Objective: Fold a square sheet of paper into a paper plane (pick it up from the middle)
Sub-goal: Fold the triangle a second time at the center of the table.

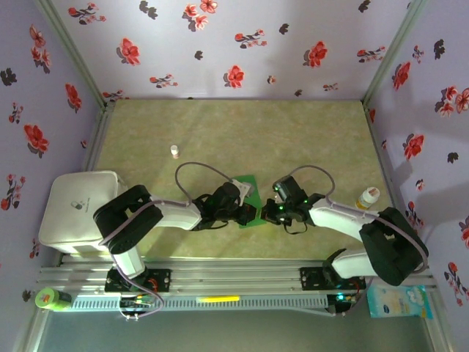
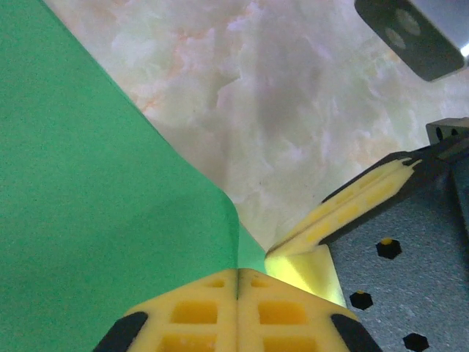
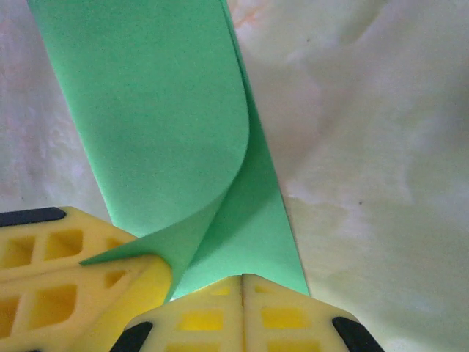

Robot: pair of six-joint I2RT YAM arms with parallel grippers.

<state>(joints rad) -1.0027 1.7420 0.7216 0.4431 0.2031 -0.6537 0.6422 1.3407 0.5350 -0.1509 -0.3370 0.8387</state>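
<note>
Right tool [image 3: 242, 279], left tool [image 2: 238, 274], both pinching green paper [image 3: 161, 110], long axis near-to-far

The square sheet of paper [image 1: 246, 180] is lying near the middle of the worktop [image 1: 220, 132], between the left tool [image 1: 249, 209] on its left and the right tool [image 1: 270, 213] on its right, with a small bottle [image 1: 174, 151] standing behind them to the left.

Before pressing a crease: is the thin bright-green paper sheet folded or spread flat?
Folded over but uncreased: the thin bright-green paper sheet curls back on itself in a rounded bend, right wrist view.
</note>
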